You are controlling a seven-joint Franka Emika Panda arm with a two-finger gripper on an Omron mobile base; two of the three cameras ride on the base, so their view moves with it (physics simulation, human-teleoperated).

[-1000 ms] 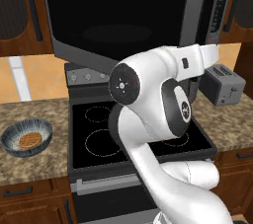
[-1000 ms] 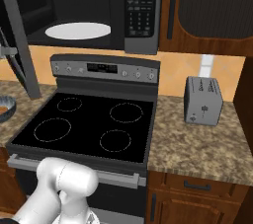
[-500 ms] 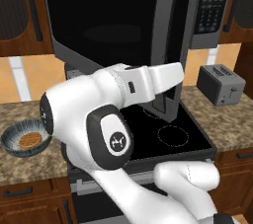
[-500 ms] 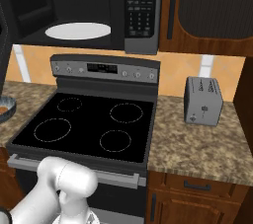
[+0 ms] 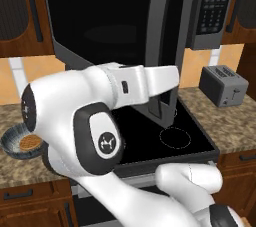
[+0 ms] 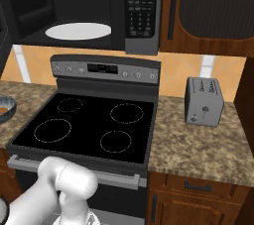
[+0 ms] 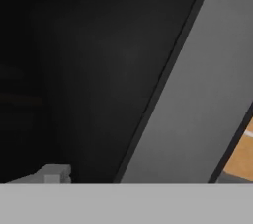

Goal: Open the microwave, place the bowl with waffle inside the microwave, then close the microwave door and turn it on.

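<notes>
The microwave [image 6: 141, 16] hangs open above the stove, its white round plate [image 6: 78, 31] showing inside. The microwave door [image 5: 100, 21] is swung far out toward me, its black glass wide in the left base view and close up in the hand view [image 7: 89, 70]. My gripper [image 5: 162, 112] hangs just in front of the door's grey right edge, fingers pointing forward; their spacing is unclear and nothing shows between them. The blue-grey bowl [image 5: 15, 143] stands on the counter left of the stove with the orange-brown waffle [image 5: 31, 142] in it. The bowl's rim [image 6: 5, 106] peeks in at the left edge.
A black stove [image 6: 94, 125] with ring burners lies under the microwave. A grey toaster [image 6: 203, 101] stands on the granite counter [image 6: 198, 149] to its right. Wooden cabinets flank the microwave. My white arm covers much of the stove in the left base view.
The arm has swung left and down across the front of the open door; the hand went from near the button panel to the door's right edge. The bowl stays put, but the door has swung further open.
</notes>
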